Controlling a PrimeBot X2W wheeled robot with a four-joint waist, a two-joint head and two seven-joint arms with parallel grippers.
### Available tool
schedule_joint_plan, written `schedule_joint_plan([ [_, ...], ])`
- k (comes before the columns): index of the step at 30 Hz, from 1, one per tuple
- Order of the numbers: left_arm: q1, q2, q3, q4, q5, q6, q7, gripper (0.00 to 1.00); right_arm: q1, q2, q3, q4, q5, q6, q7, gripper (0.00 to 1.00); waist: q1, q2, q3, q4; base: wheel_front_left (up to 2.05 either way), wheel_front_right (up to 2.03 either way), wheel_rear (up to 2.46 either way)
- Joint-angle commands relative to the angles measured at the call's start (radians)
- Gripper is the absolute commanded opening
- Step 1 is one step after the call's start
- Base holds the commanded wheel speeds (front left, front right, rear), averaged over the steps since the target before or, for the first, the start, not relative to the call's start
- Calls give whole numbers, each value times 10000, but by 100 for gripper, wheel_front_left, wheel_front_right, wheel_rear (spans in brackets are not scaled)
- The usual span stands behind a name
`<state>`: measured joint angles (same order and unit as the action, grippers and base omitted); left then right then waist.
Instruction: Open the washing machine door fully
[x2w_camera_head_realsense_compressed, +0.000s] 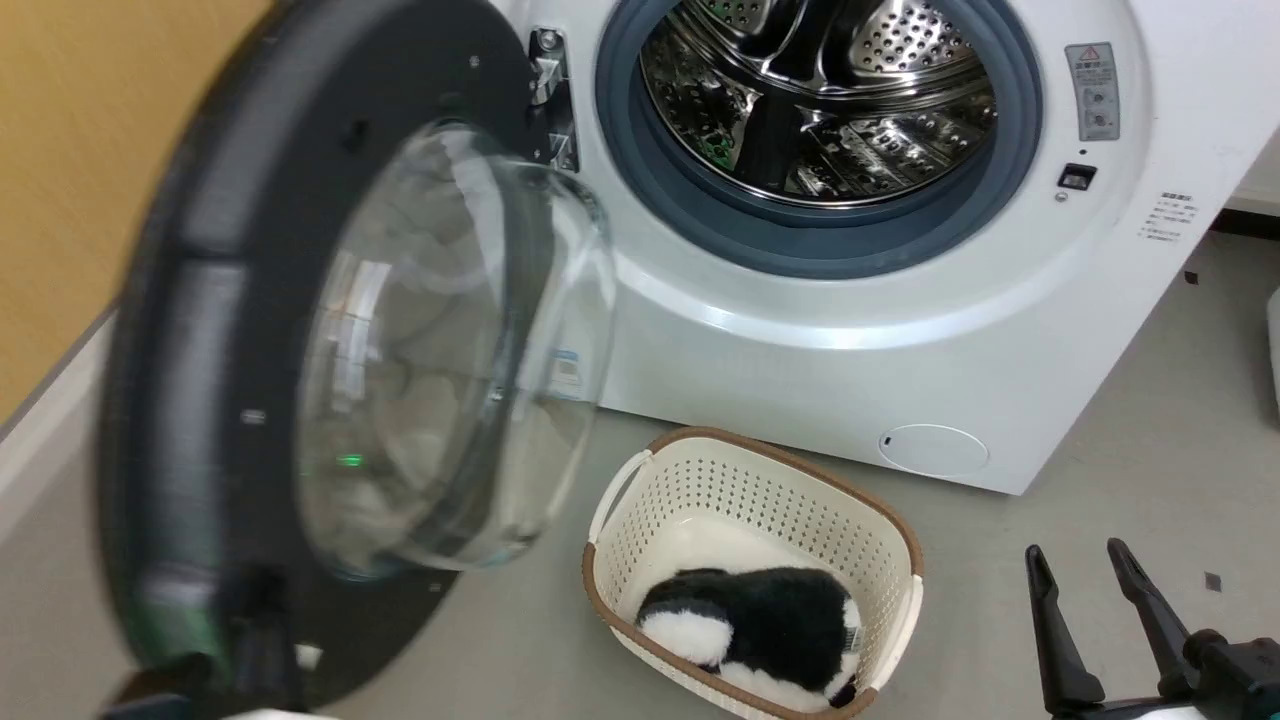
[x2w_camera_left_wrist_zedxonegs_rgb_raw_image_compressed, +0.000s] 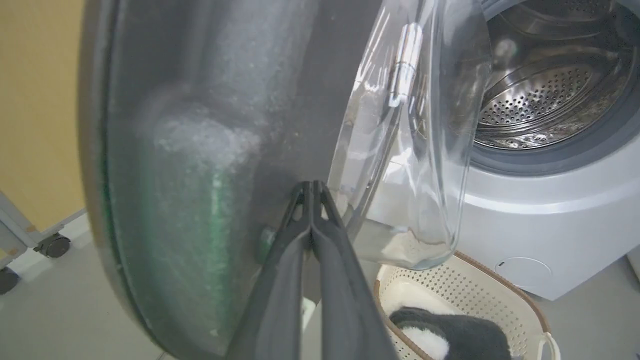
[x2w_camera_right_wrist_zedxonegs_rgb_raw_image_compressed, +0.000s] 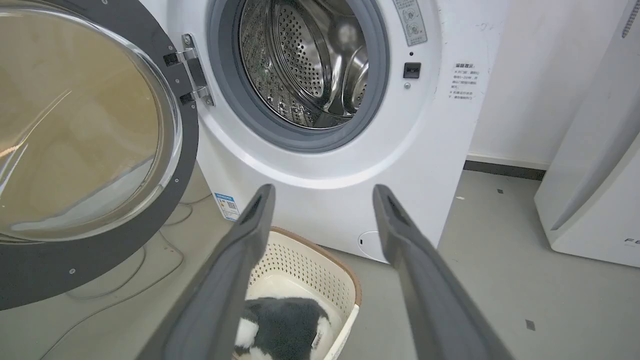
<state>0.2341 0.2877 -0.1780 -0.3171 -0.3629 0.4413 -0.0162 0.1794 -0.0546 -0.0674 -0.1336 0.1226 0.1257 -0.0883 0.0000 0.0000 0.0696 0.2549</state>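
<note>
1. Looking first at the washing machine door (x2w_camera_head_realsense_compressed: 215, 330): found it swung far out on its hinge (x2w_camera_head_realsense_compressed: 552, 100) at the left edge of the washing machine (x2w_camera_head_realsense_compressed: 900, 330), inner face and glass bowl (x2w_camera_head_realsense_compressed: 450, 350) turned toward the robot, drum opening (x2w_camera_head_realsense_compressed: 820, 100) fully bare.
2. Found the left gripper (x2w_camera_left_wrist_zedxonegs_rgb_raw_image_compressed: 312, 186) with both fingers pressed together, clamped on nothing, tips seemingly touching the black inner face low down, just beside the bowl.
3. Judged the door to lie to the left of these fingers, its flat face roughly along their long axis; so judged a sideways push to the left, away from the drum and toward the yellow wall (x2w_camera_head_realsense_compressed: 70, 150), as the remaining step.
4. Found the right gripper (x2w_camera_head_realsense_compressed: 1078, 560) with fingers apart, holding nothing, over the floor beside the basket (x2w_camera_head_realsense_compressed: 760, 490), well apart from the door; judged the left arm clearly nearer.
5. Could not tell the swing left in the hinge.
</note>
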Motion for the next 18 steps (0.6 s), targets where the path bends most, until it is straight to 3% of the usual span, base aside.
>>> schedule_joint_plan([
  [1,-248,148,307,176,-117,14,-177,0,-112,43,-9,15,-52,50,8,100,0,0,22,-56,0,0,0],
  [5,-678,386,1261,1000,-739,-234,-673,0,-175,43,-21,51,-44,50,3,100,0,0,49,-156,0,0,0],
  [11,-1597,702,2251,2783,-1576,-978,-1603,0,-283,43,-31,73,-25,50,48,100,0,0,196,-243,0,0,0],
  [18,-2912,1265,2815,5134,-1951,-1826,-2149,0,-425,43,-93,47,-82,50,99,100,0,0,360,-264,0,0,0],
])
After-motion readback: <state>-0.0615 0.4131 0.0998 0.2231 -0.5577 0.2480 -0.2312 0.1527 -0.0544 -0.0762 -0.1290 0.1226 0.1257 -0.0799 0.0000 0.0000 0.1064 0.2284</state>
